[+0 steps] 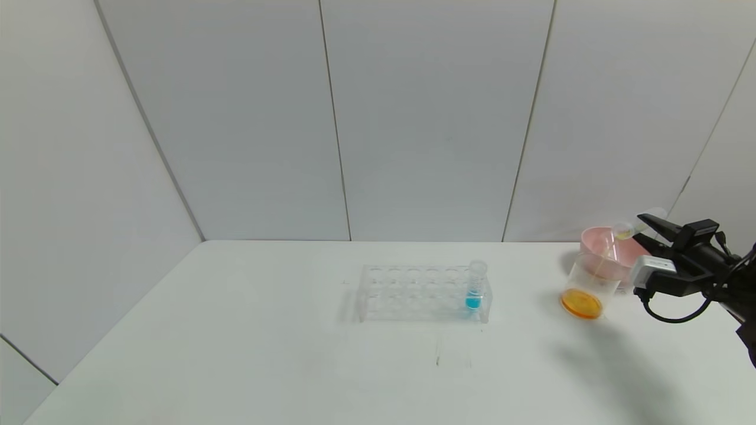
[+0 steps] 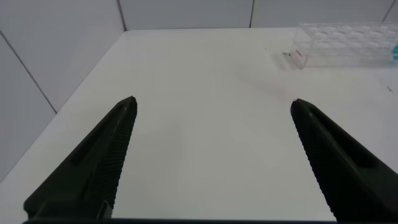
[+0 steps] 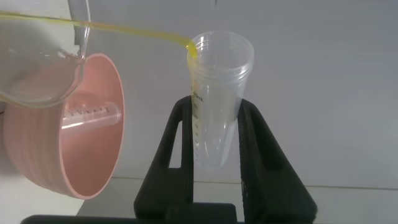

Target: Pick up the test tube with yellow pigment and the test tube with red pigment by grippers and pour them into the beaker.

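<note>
My right gripper (image 1: 638, 228) is shut on the test tube with yellow pigment (image 1: 624, 230) and holds it tilted, mouth toward the beaker (image 1: 586, 285). In the right wrist view the tube (image 3: 219, 74) sits between the fingers (image 3: 179, 134), and a thin yellow stream (image 3: 124, 28) runs from its lip over the beaker's rim (image 3: 82, 38). The beaker holds orange liquid at its base. An empty clear tube (image 3: 91, 116) lies inside the pink bowl (image 3: 106, 163); no tube with red liquid shows. My left gripper (image 2: 213, 103) is open and empty above bare table.
The pink bowl (image 1: 592, 237) stands just behind the beaker at the table's far right. A clear tube rack (image 1: 407, 293) sits mid-table with a blue-liquid tube (image 1: 474, 287) at its right end. The rack also shows in the left wrist view (image 2: 342, 43).
</note>
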`<action>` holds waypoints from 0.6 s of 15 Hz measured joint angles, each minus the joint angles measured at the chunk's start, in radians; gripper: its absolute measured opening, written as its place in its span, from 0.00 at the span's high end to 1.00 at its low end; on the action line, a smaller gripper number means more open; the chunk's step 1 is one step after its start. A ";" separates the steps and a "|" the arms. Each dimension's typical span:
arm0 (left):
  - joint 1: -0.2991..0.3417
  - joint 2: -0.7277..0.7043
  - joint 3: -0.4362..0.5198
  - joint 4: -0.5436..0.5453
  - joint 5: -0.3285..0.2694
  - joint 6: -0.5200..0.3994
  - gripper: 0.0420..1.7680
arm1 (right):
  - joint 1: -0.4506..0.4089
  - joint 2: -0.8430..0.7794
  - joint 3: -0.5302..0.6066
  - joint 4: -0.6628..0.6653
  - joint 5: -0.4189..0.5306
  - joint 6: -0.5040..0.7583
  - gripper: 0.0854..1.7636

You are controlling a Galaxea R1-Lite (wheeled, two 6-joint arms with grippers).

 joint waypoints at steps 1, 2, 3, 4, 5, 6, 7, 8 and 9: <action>0.000 0.000 0.000 0.000 0.000 0.000 0.00 | 0.000 -0.003 0.000 0.000 0.000 0.000 0.76; 0.000 0.000 0.000 0.000 0.000 0.000 0.00 | 0.000 -0.004 0.001 0.000 0.000 0.000 0.76; 0.000 0.000 0.000 0.000 0.000 0.000 0.00 | 0.000 -0.004 0.001 0.000 0.000 0.000 0.76; 0.000 0.000 0.000 0.000 0.000 0.000 0.00 | 0.000 -0.005 0.001 0.000 0.000 0.000 0.76; 0.000 0.000 0.000 0.000 0.000 0.000 0.00 | 0.000 -0.006 0.000 0.000 0.000 0.002 0.76; 0.000 0.000 0.000 0.000 0.000 0.000 0.00 | 0.000 -0.006 -0.001 0.000 0.000 0.003 0.76; 0.000 0.000 0.000 0.000 0.000 0.000 0.00 | 0.000 -0.007 -0.002 0.000 0.000 0.003 0.76; 0.000 0.000 0.000 0.000 0.000 0.000 0.00 | 0.000 -0.008 -0.002 0.000 0.000 0.003 0.76; 0.000 0.000 0.000 0.000 0.000 0.000 0.00 | 0.000 -0.008 -0.002 0.000 0.000 0.006 0.76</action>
